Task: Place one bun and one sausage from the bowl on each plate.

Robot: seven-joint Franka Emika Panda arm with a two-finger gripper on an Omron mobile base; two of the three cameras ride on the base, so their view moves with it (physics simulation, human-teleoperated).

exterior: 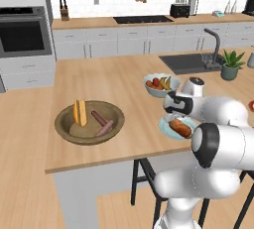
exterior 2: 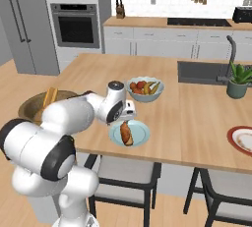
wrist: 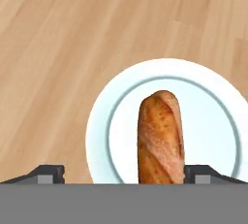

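The brown wooden bowl (exterior: 64,129) sits near the counter's front left; it holds the yellow-orange bun (exterior: 79,112), a dark maroon sausage (exterior: 98,118) and a pinkish-brown sausage (exterior: 105,128). The reddish-brown bun (wrist: 161,138) lies on the light blue plate (wrist: 99,136), also seen as the bun (exterior 2: 126,133) on the plate (exterior 2: 141,131). My gripper (wrist: 125,173) hangs just above this plate, open, its fingertips (wrist: 48,173) wide apart, with the bun's near end between them, closer to the right one. The white plate with the red rim (exterior 2: 240,140) is far to the right.
A pale blue fruit bowl (exterior: 161,85) stands just behind the blue plate. A sink (exterior: 186,63) with a faucet and a potted plant (exterior: 230,65) lie at the back right. Bare counter stretches between the two plates. Stools stand under the counter's front edge.
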